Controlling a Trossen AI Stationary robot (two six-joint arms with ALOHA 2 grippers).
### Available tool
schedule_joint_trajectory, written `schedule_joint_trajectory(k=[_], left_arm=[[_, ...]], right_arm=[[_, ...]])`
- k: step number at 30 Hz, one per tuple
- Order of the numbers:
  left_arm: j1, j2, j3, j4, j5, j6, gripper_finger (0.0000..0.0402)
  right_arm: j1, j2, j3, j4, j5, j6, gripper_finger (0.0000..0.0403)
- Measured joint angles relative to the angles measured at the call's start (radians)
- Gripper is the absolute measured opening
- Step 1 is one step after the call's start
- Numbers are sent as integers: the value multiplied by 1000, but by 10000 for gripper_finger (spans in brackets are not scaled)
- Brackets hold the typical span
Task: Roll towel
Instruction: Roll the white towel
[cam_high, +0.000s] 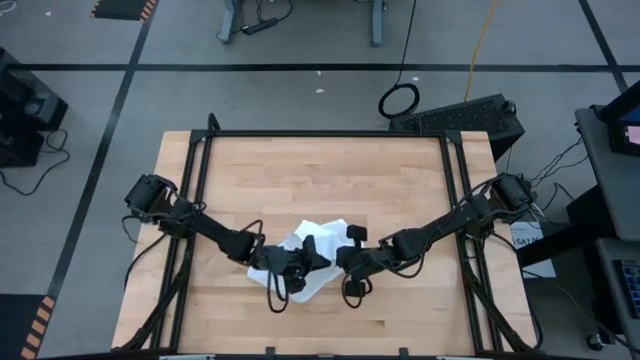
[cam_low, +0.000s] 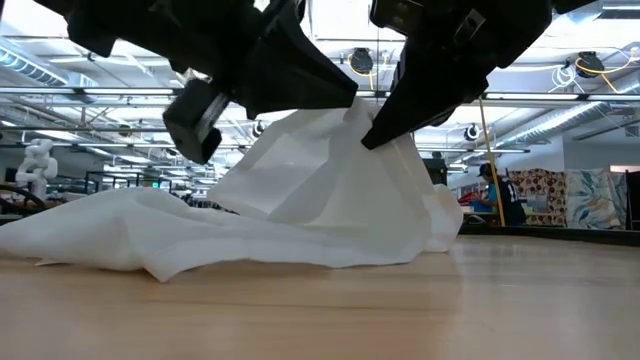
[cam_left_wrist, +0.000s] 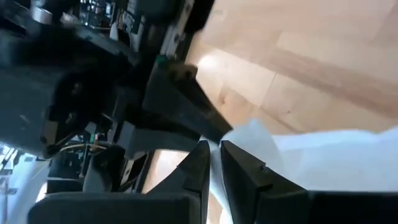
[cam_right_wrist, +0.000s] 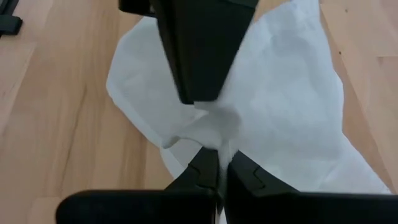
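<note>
High view showed the left gripper (cam_high: 305, 262) still closing on the white towel and the right gripper (cam_high: 338, 261) pinched tight on it, tips close together, lifting its middle into a peak while the rest lay crumpled on the wooden table (cam_high: 300, 170), near its middle.

Two dark, matte, jointed arms, blocky at the shoulder housings, thin black cables looping alongside. Left end effector (cam_high: 297, 262) and right end effector (cam_high: 343, 262): black, wedge-shaped, tapering fingers (cam_right_wrist: 200, 169).
</note>
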Motion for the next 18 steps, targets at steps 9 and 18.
schedule_joint_trajectory(k=[9, 18], left_arm=[[13, 0, 0, -44, 28, -187, 7], [13, 0, 0, -1, 81, -311, 2]], right_arm=[[0, 0, 0, 0, 3, -34, 0], [22, 0, 0, 0, 150, -136, 44]])
